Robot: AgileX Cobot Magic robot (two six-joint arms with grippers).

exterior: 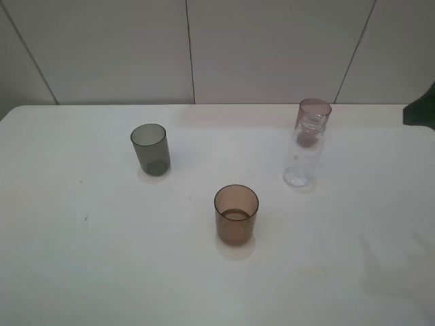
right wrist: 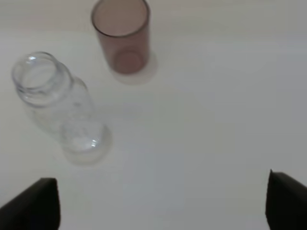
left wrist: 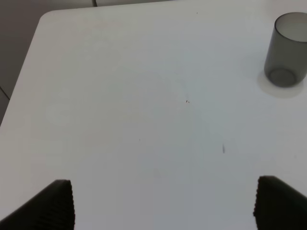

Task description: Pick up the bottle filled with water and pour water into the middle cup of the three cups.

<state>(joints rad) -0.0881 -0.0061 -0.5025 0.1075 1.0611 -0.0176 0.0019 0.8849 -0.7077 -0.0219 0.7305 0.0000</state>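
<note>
The clear bottle (exterior: pixel 304 153) stands upright and uncapped at the right of the white table, just in front of the pinkish-mauve cup (exterior: pixel 314 112). The amber-brown middle cup (exterior: pixel 236 214) stands nearer the front, centre. The smoky grey cup (exterior: pixel 150 148) stands at the left. The right wrist view shows the bottle (right wrist: pixel 57 105) and the pinkish cup (right wrist: pixel 122 38) ahead of my right gripper (right wrist: pixel 158 206), which is open, empty and apart from both. My left gripper (left wrist: pixel 163 206) is open and empty over bare table, with the grey cup (left wrist: pixel 287 48) far ahead of it. Water is too clear to make out.
The white table (exterior: pixel 102 258) runs to a pale panelled wall at the back. A dark part of the right arm (exterior: pixel 421 109) shows at the right edge of the exterior view. The table's rounded far corner (left wrist: pixel 45 19) shows in the left wrist view.
</note>
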